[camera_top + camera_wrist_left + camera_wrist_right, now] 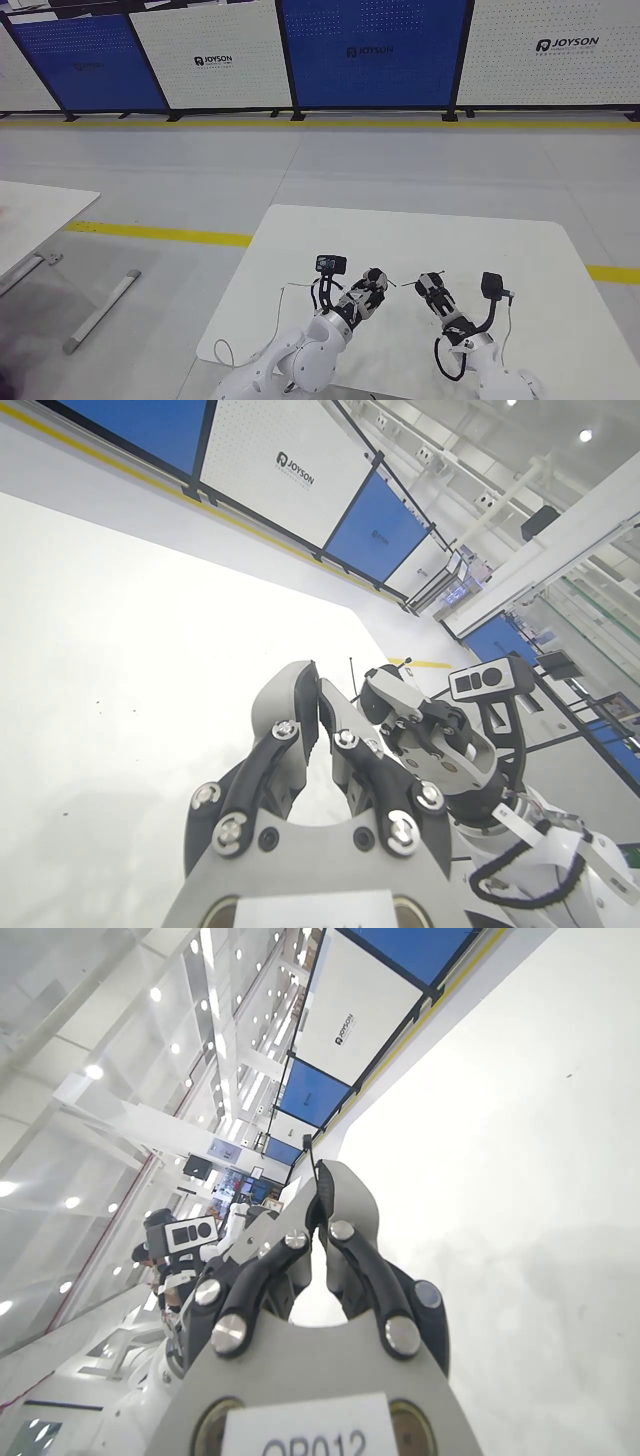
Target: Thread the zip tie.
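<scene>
We clamp the zip tie (309,1150) in the right gripper's (320,1178) jaws, head exposed for threading; left gripper's (316,695) jaws shut, contents unclear.

White table (450,235) under left gripper (316,680); beyond it grey floor (350,160), yellow line (160,233), blue and white pegboard panels (375,50); ceiling lights (93,1072) overhead.

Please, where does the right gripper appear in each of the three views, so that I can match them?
Top view: the right gripper is over the white table, just right of the left gripper.
Left wrist view: the farther gripper, beyond the shut left gripper.
Right wrist view: the near gripper, shut on the zip tie.
Shared landmark: the blue wall panel behind the table.
</scene>
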`<state>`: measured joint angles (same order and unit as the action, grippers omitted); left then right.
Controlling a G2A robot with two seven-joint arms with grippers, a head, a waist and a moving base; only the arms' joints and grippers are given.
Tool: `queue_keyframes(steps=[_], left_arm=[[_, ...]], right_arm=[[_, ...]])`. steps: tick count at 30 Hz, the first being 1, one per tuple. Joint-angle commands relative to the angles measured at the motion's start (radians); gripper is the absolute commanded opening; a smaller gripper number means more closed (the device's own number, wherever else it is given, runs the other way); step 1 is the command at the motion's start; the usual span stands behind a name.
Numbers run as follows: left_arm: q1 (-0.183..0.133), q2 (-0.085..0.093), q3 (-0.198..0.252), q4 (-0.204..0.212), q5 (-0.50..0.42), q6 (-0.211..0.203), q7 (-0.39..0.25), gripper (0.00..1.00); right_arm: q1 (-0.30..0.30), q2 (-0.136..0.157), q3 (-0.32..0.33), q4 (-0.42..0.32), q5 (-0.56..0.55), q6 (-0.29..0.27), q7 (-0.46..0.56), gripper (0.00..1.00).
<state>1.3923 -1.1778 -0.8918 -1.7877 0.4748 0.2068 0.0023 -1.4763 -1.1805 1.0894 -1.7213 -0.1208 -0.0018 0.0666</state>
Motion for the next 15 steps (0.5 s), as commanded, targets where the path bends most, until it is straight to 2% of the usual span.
queue_keyframes(steps=[1, 7, 10, 11, 15], left_arm=[[0.000, 0.000, 0.000, 0.000, 0.000, 0.000, 0.000, 0.00], [0.001, -0.001, 0.000, 0.000, -0.003, -0.003, 0.002, 0.00], [0.006, -0.006, -0.009, -0.004, -0.071, -0.010, 0.004, 0.00], [0.006, -0.010, -0.020, 0.002, -0.118, 0.003, 0.008, 0.00], [-0.006, -0.013, -0.029, 0.015, -0.162, 0.009, -0.022, 0.00]], right_arm=[[0.000, 0.000, 0.001, 0.000, 0.004, 0.000, 0.006, 0.00], [0.000, 0.000, 0.001, 0.000, 0.004, 0.000, 0.006, 0.00], [0.000, 0.000, 0.001, 0.000, 0.004, 0.000, 0.006, 0.00], [0.000, 0.000, 0.001, 0.000, 0.004, 0.000, 0.006, 0.00], [0.000, 0.000, 0.001, 0.000, 0.004, 0.000, 0.006, 0.00]])
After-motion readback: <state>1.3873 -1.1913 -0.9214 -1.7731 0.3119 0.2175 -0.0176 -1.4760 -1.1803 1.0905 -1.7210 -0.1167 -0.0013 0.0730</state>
